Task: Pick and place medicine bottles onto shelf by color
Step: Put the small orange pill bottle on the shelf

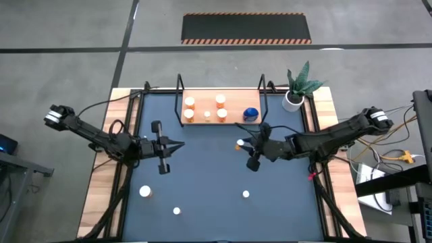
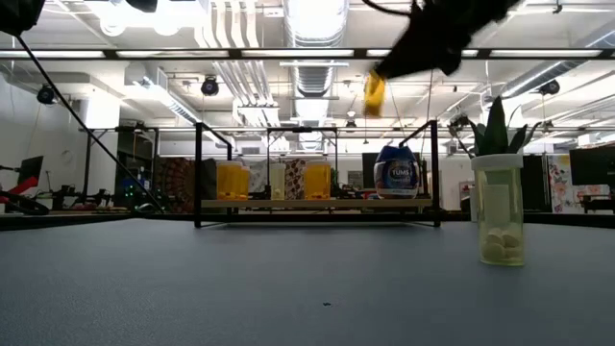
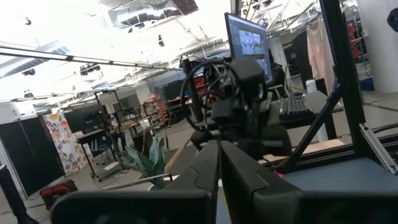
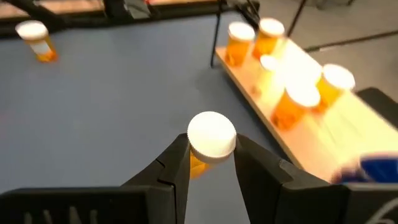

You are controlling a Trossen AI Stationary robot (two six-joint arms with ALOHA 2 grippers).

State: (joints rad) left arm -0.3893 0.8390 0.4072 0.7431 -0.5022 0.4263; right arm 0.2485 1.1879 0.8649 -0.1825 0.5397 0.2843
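Observation:
The shelf (image 1: 223, 108), a light-wood board in a black wire frame, stands at the mat's far side. It carries several orange medicine bottles with white caps (image 1: 220, 100) and a blue one (image 1: 251, 113) at its right end. My right gripper (image 1: 241, 144) is just in front of the shelf's right half, shut on a small orange bottle with a white cap (image 4: 211, 134), high above the mat (image 2: 375, 94). My left gripper (image 1: 177, 145) waits shut over the mat's left half, holding nothing. Three more bottles stand upright near the front: (image 1: 145, 192), (image 1: 177, 211), (image 1: 246, 194). My right gripper pinches the bottle between its two fingers (image 4: 177, 162), one on each side of the white cap (image 4: 198, 167). The orange body sticks out past the fingertips. In the low view the bottle hangs tilted and lifted clear of the mat.
A potted plant (image 1: 297, 91) stands at the far right corner beside the shelf. A pale bottle with white tablets (image 2: 502, 211) stands close to the low camera. The dark-blue mat (image 1: 209, 175) has open room between the arms and the front bottles.

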